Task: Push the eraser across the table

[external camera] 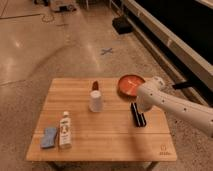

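The eraser (137, 115) is a black oblong block lying lengthwise on the right half of the light-wood table (105, 140). My white arm reaches in from the right edge of the view. My gripper (139, 105) is at the arm's end, right at the far end of the eraser, close over the table top. The arm's wrist hides the contact between gripper and eraser.
A red bowl (130, 84) stands at the table's far right, partly behind the arm. A white cup (95, 101) and a small dark red object (95, 85) are mid-table. A bottle (64, 131) and a blue pad (49, 137) lie front left.
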Controlling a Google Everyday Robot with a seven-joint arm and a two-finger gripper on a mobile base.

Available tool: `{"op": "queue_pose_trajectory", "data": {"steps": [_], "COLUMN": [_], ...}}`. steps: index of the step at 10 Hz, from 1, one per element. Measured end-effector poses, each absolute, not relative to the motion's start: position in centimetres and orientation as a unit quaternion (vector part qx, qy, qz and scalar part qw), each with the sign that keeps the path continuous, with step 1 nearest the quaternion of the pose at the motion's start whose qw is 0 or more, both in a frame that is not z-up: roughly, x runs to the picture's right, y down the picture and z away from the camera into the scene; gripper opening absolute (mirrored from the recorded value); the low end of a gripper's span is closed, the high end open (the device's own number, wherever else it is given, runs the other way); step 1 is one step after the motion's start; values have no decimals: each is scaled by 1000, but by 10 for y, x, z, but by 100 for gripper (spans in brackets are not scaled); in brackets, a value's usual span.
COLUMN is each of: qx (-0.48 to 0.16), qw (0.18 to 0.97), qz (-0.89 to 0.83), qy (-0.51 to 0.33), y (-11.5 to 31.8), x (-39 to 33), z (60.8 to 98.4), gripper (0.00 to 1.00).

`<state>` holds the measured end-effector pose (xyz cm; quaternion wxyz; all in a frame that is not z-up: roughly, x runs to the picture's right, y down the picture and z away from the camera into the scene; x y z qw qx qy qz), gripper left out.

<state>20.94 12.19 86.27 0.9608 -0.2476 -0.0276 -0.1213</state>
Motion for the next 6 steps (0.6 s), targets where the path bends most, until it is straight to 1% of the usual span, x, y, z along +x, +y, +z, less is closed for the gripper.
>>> {"op": "queue_pose_trajectory", "data": {"steps": [2,6], "qx": [-244,-251], "qw": [962,963], "qz": [-121,-95], "qy": [-24,1], "y": [116,110], "x": [214,251], "z": [864,876], "gripper": [0,0]}}
